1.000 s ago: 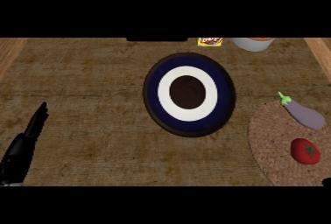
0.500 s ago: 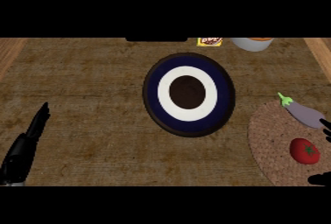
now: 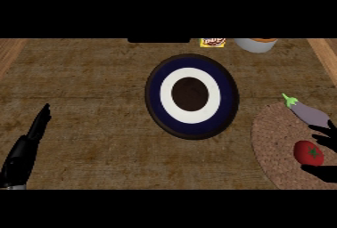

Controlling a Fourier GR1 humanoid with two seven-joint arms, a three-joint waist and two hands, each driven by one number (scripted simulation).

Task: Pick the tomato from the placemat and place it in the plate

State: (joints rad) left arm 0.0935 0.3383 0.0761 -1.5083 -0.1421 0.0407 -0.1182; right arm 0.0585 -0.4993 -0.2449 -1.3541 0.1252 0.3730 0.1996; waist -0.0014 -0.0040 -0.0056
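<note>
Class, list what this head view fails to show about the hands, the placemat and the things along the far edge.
- Right hand: only dark fingers beside the tomato show; the right edge cuts off the rest.
- Placemat: its right side runs past the right edge.
- Left hand: seen edge-on at lower left; its palm side is hidden.
- Yellow packet and pale bowl: cut by the top edge; the label is too small to read.

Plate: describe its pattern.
The plate has concentric rings: a dark navy outer band, a white ring, and a dark brown centre. Head view shows it best.
</note>
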